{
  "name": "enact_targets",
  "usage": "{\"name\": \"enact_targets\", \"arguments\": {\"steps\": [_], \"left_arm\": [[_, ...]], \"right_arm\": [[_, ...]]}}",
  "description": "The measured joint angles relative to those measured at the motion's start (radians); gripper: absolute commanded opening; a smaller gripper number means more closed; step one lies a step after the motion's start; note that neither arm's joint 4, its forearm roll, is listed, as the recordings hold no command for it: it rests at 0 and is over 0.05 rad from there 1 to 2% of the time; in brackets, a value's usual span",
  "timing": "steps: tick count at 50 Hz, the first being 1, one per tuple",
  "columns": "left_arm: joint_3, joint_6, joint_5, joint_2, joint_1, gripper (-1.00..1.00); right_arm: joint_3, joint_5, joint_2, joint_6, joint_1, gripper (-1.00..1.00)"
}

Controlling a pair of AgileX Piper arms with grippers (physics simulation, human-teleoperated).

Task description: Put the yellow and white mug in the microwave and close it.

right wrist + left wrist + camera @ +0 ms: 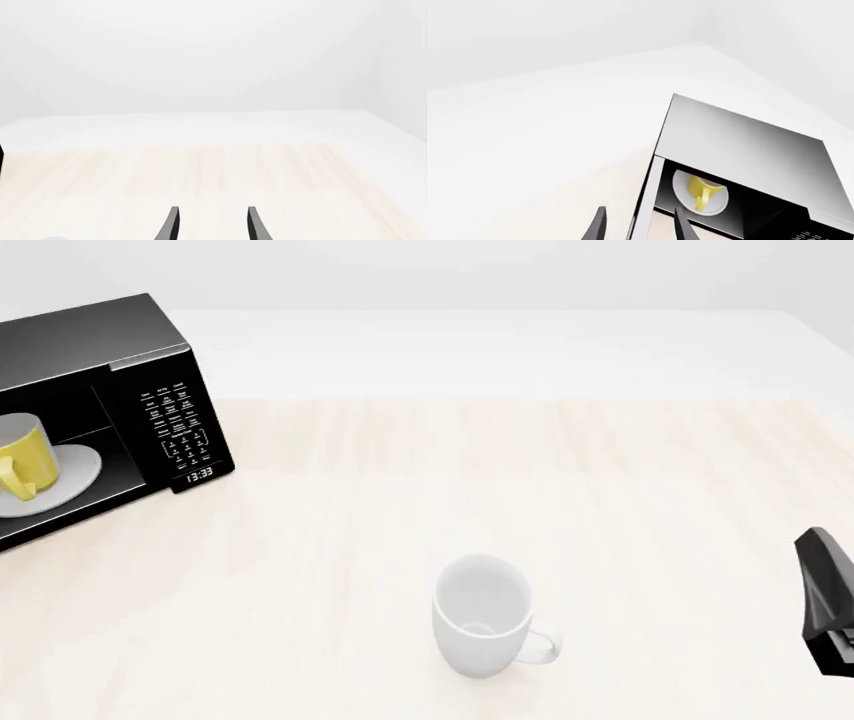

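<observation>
The small yellow and white mug (pixel 24 466) sits on the white round plate (pixel 74 472) inside the black boxy microwave (pixel 100 370), at the front view's 9 o'clock edge. A larger all-white mug (pixel 483 618) stands at 6 o'clock amid bare pale wooden table (pixel 534 470). The left gripper (pixel 639 226) and right gripper (pixel 212 226) each show parted fingers holding nothing.

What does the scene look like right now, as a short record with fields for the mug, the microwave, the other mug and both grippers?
yellow and white mug: inside the microwave, upright on the white round plate
microwave: at the table's far left, door open, clock display lit
white mug: upright on the table, near the front, apart from the microwave
left gripper: open, empty, pointed toward the microwave's open front
right gripper: open, empty, over bare table at the right
remaining: door not yet closed
</observation>
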Motion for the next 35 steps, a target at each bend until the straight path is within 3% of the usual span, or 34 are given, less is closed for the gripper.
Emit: {"name": "enact_targets", "arguments": {"steps": [35], "left_arm": [[0.007, -0.004, -0.035, 0.060, 0.164, 1.00]], "right_arm": [[0.000, -0.001, 0.000, 0.000, -0.001, 1.00]]}}
